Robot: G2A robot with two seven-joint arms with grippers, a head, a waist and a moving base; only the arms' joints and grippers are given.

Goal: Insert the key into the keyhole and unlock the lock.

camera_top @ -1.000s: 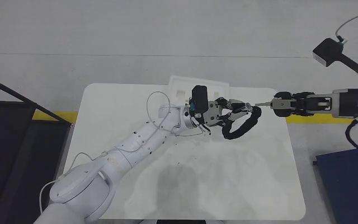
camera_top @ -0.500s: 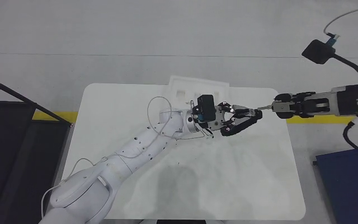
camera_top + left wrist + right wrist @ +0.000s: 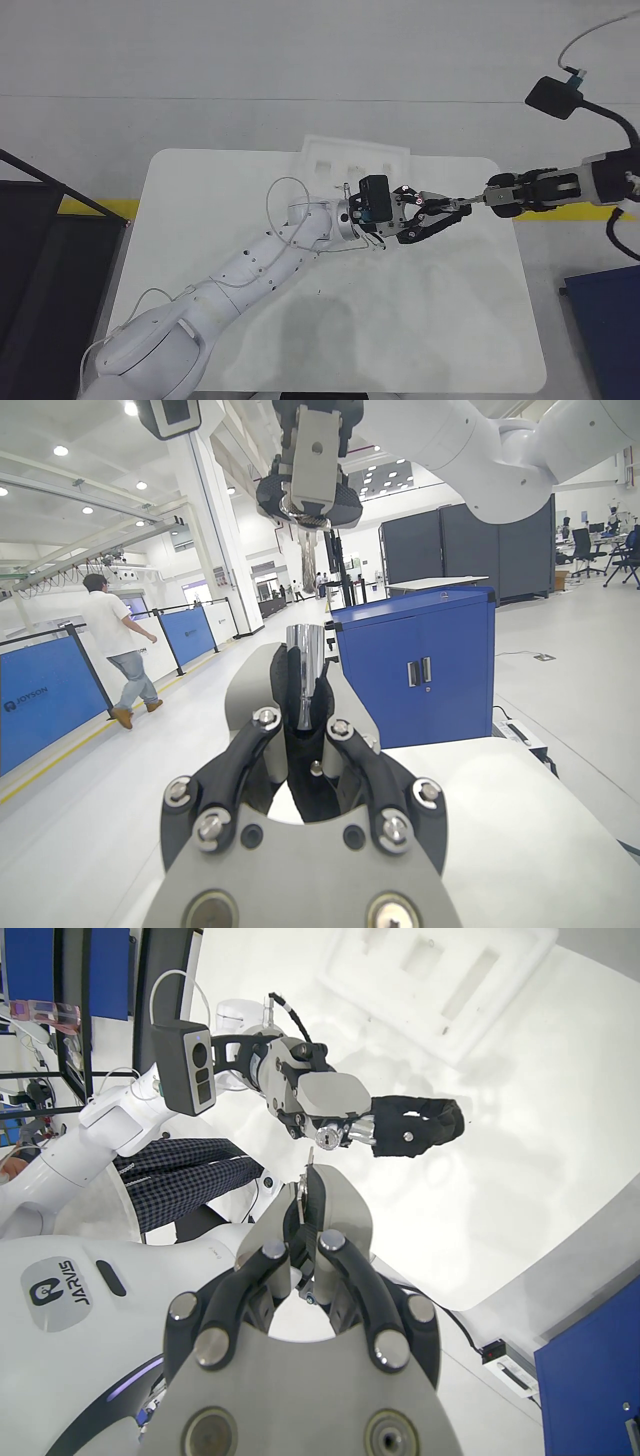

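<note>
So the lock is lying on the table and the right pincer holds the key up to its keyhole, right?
No. The lock isn't lying on the table; the left pincer holds it in the air, as the right wrist view shows. The right pincer does hold the key up to its keyhole.

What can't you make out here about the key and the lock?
Top view: whether the key touches the lock; both are too small.
Left wrist view: the keyhole, on the lock's far end, turned away from the camera.
Right wrist view: the key's head, buried between the fingers of the right gripper.
</note>
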